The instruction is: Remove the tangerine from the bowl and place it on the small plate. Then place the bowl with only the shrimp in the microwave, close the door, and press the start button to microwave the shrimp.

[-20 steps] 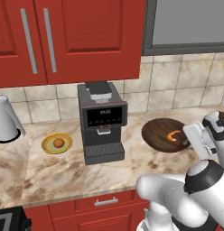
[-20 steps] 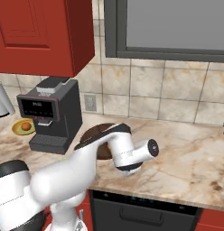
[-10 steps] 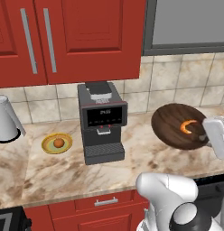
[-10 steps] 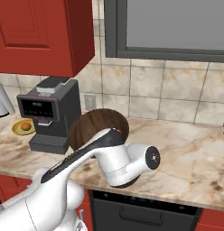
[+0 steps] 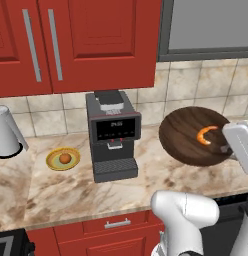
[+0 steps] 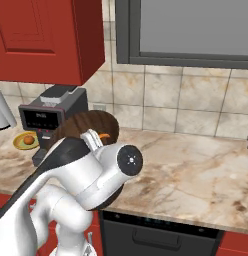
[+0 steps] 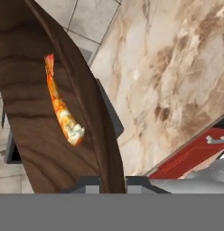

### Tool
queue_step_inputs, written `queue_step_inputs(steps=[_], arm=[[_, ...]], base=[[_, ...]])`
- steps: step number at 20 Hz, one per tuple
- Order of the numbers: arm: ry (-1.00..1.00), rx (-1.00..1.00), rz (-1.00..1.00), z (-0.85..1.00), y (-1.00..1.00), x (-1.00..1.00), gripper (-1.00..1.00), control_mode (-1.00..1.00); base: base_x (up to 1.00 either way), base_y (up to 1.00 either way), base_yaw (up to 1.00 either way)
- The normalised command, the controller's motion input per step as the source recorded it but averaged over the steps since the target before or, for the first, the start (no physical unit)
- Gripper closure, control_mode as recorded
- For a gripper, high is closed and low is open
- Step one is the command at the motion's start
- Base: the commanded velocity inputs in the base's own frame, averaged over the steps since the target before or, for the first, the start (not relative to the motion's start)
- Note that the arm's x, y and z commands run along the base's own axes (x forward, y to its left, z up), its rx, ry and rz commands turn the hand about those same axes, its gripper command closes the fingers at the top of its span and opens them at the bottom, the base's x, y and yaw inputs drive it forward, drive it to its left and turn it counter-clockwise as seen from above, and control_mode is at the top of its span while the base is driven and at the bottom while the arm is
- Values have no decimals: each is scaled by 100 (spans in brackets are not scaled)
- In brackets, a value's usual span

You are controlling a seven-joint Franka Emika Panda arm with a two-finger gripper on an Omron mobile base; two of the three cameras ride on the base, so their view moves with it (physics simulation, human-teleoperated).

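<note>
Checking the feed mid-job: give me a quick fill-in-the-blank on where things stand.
1. The tangerine sits on the ____.
2. The claw is shut on the rim of the ____.
3. The only food in the bowl is the ____.
4. The plate lies left of the ____ machine.

Missing: plate; bowl; shrimp; coffee

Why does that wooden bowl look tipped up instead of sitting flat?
It is tilted: the bowl is held off the counter, its inside facing the left base camera, the jaws shut on its rim, and the shrimp inside.
</note>
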Motion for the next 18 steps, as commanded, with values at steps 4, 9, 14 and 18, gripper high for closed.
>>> queue_step_inputs(steps=[4,9,14,18], arm=[[1,-5,1,-1,20,0,100,-100],[-5,-1,2,-14,3,-5,100,100],[0,0,0,0,0,0,100,100],[0,0,0,0,0,0,100,100]], base=[[0,0,0],[-30,-3,11],[-69,-4,38],[-28,0,42]])
